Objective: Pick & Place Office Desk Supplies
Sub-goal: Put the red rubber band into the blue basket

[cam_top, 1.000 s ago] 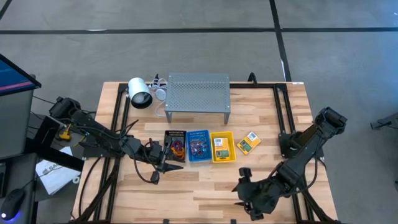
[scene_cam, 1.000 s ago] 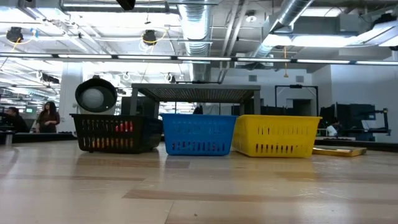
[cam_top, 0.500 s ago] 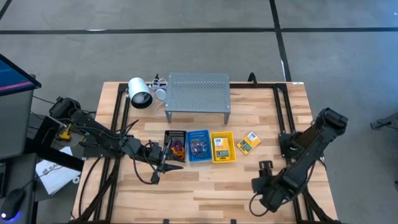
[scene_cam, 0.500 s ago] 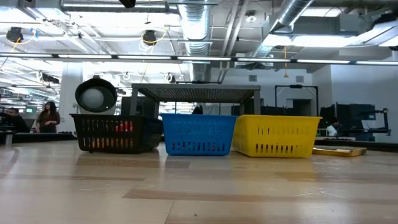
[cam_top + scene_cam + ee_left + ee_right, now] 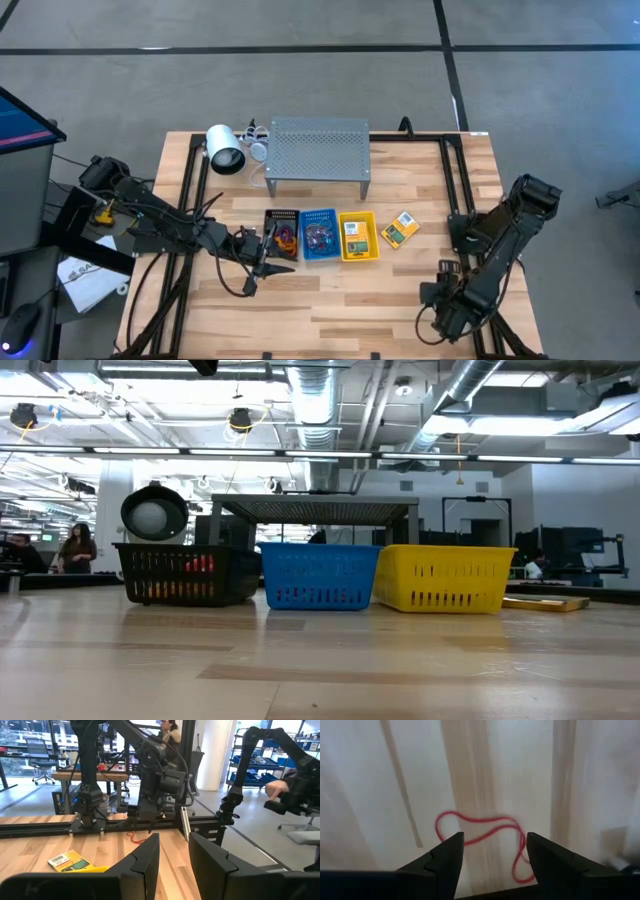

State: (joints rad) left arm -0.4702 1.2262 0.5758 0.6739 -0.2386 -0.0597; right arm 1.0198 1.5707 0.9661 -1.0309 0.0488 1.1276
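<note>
A red rubber band lies flat on the wood near the table's right front. My right gripper hangs over it, open and pointing down, its fingers on either side above the loop; in the high view my right gripper hides the band. Toward the table's left front my left gripper is open and level, nothing between its fingers. A yellow-and-green crayon box lies flat on the table, right of the yellow basket. The blue basket and the black basket hold rubber bands.
A grey perforated shelf stands behind the baskets, with a white cylinder to its left. Black rails run along the table's left and right sides. Bare wood lies in front of the baskets. People show in the room beyond.
My right gripper has swung from the table's near edge toward its right edge, sunk lower, and tipped over until it points down at the red rubber band.
</note>
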